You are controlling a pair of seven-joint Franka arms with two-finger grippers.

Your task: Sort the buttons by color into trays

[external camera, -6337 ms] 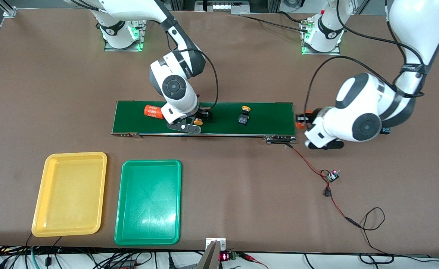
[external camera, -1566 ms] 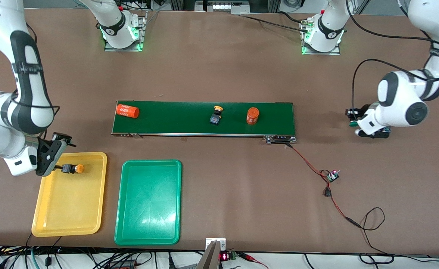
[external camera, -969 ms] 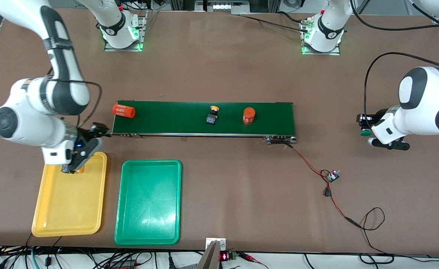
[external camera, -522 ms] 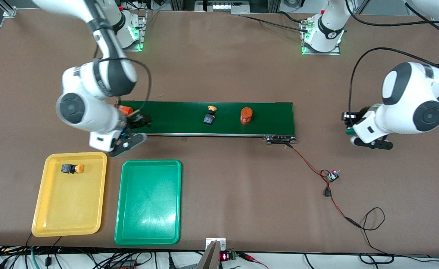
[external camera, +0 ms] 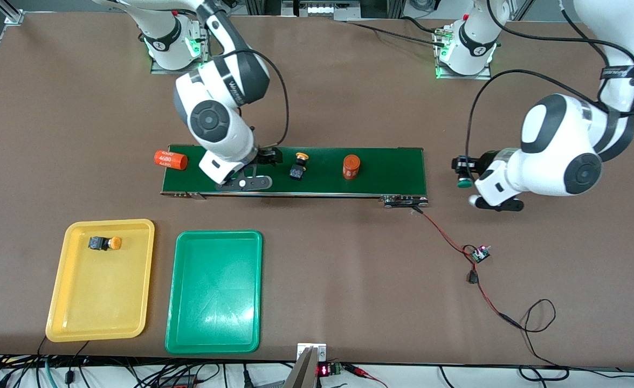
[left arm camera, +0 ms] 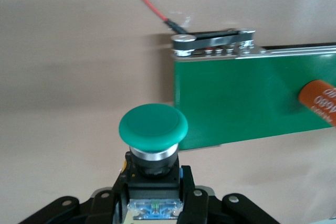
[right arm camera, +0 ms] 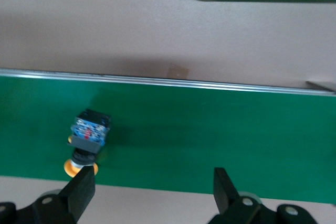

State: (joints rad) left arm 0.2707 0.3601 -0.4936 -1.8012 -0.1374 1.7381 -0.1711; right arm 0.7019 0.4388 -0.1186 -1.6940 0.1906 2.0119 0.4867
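Orange-capped button (external camera: 104, 243) lies in yellow tray (external camera: 69, 318), frame lower left. Second orange-capped button (external camera: 297, 165) on conveyor belt (external camera: 392, 167), frame centre. Right gripper (external camera: 260, 167) over belt beside it, fingers spread wide, empty. Left gripper (external camera: 465, 175) clamped on green-capped button (left arm camera: 153, 129), over table off belt's end. Green tray (external camera: 214, 345) beside yellow.

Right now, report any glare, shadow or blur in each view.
Front view: sharp; soft glare on the green tray, and arm shadows across the conveyor belt. Left wrist view: green button crisp, belt edge softer. Right wrist view: slightly soft overall; the orange-capped button is mildly blurred.
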